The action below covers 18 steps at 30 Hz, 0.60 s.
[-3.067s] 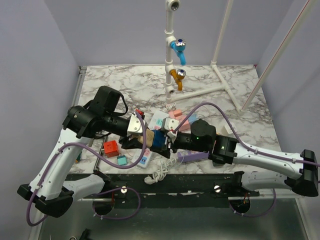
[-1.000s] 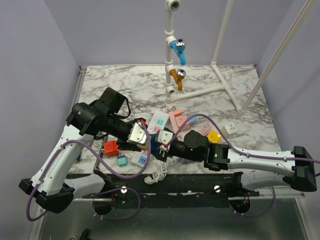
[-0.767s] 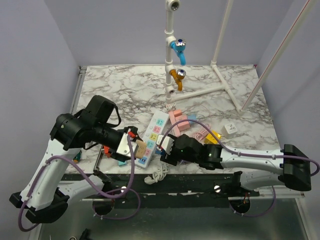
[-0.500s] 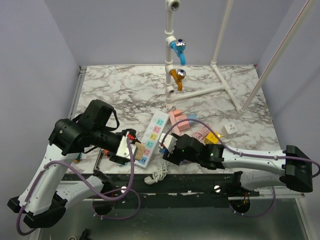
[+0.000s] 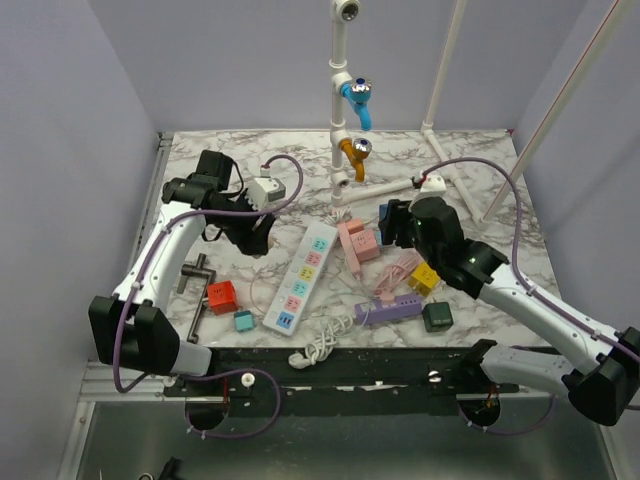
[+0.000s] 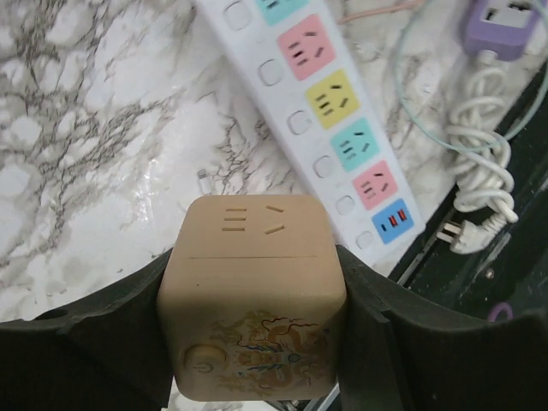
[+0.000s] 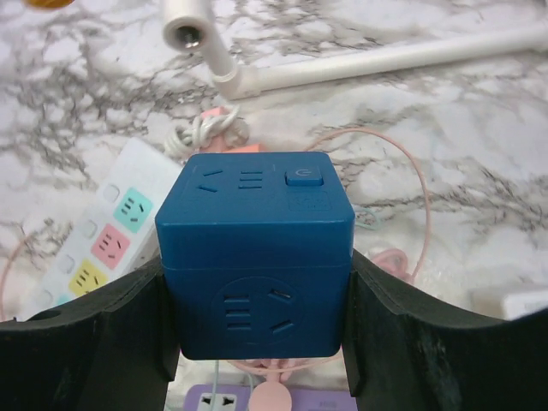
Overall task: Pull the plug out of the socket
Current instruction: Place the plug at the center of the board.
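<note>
A tan socket cube (image 6: 253,282) with a dragon print sits between the fingers of my left gripper (image 6: 253,295), which is shut on its sides. My right gripper (image 7: 257,282) is shut on a blue socket cube (image 7: 257,257), whose slotted faces are bare. The two cubes are apart. In the top view my left gripper (image 5: 258,235) hovers left of the white power strip (image 5: 300,275), its cube hidden under the wrist. My right gripper (image 5: 395,222) holds the blue cube (image 5: 388,218) to the strip's right. Any plug is hidden.
Pink socket cubes (image 5: 357,240), a purple strip (image 5: 385,312), a yellow cube (image 5: 425,277), a dark green cube (image 5: 437,316), a red cube (image 5: 221,296) and a teal cube (image 5: 243,321) lie about. A white pipe stand (image 5: 345,100) with taps rises at the back. A coiled white cord (image 5: 318,345) lies at the front edge.
Both arms have left the front middle of the table. The left has swung to the back left, the right to the right, each keeping its cube, and the cubes now hang far apart.
</note>
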Available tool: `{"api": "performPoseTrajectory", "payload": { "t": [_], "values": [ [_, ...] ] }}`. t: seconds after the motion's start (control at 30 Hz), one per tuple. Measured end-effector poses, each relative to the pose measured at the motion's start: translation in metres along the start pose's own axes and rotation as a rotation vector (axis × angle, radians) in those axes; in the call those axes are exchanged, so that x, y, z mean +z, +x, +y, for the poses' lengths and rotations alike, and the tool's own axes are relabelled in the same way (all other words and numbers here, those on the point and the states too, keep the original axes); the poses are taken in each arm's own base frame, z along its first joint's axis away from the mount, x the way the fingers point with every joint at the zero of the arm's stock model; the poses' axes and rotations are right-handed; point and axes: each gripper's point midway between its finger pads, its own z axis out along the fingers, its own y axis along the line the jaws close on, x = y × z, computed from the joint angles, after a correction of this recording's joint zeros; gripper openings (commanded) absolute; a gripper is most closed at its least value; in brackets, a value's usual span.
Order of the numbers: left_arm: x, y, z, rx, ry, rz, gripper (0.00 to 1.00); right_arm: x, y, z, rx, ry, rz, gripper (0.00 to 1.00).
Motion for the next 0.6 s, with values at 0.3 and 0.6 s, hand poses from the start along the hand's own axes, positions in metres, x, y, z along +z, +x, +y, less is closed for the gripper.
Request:
{"api": "performPoseTrajectory", "payload": {
  "t": [0.3,0.6],
  "values": [
    [0.032,0.044,0.04,-0.237,-0.114,0.079,0.0,-0.02,0.01,-0.073,0.397,0.269,0.053,0.01],
    [0.053,0.066,0.076,-0.334,-0.263,0.133,0.08,-0.027,0.068,-0.153,0.675,0.552,0.214,0.01]
  ]
}}
